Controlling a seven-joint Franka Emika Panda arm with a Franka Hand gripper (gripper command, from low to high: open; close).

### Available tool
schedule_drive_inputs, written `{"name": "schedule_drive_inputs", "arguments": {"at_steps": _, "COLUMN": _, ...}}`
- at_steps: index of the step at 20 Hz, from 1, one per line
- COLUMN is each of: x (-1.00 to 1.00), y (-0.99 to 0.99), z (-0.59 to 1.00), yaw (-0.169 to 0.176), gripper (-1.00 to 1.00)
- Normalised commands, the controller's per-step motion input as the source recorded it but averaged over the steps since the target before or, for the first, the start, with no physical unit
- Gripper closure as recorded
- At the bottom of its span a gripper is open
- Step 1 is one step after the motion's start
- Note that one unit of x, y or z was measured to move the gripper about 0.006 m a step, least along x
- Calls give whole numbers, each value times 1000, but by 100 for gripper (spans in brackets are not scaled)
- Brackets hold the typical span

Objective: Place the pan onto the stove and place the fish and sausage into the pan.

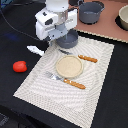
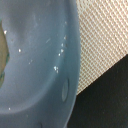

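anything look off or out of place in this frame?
Nothing spilled or damaged. The pan sits on the placemat corner, not on the stove, with the hand above it. The fish and sausage lie loose on the black table. A grey pot occupies the stove.

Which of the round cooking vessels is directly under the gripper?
The small blue-grey pan on the placemat's corner. The deeper grey pot sits apart on the pinkish stove board.

Blue-grey pan point(image 2: 40, 60), off-white striped placemat point(image 1: 100, 85), glossy red sausage point(image 1: 19, 66), white fish point(image 1: 36, 49), pinkish-brown stove point(image 1: 107, 27).
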Motion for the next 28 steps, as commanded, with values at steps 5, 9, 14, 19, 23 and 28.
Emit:
{"name": "schedule_drive_inputs", "arguments": {"at_steps": 5, "x": 155, "y": 17, "z": 26, "yaw": -10, "gripper": 100}}
{"name": "schedule_drive_inputs", "arguments": {"at_steps": 9, "x": 120, "y": 1, "z": -42, "yaw": -10, "gripper": 100}}
{"name": "schedule_drive_inputs", "arguments": {"at_steps": 14, "x": 135, "y": 2, "z": -117, "yaw": -10, "gripper": 100}}
{"name": "schedule_drive_inputs", "arguments": {"at_steps": 19, "x": 188, "y": 24, "z": -192, "yaw": -9, "gripper": 100}}
{"name": "schedule_drive_inputs", "arguments": {"at_steps": 23, "x": 241, "y": 56, "z": 238, "yaw": -26, "gripper": 100}}
{"name": "schedule_drive_inputs", "arguments": {"at_steps": 28, "x": 178, "y": 106, "z": 779, "yaw": -66, "gripper": 100}}
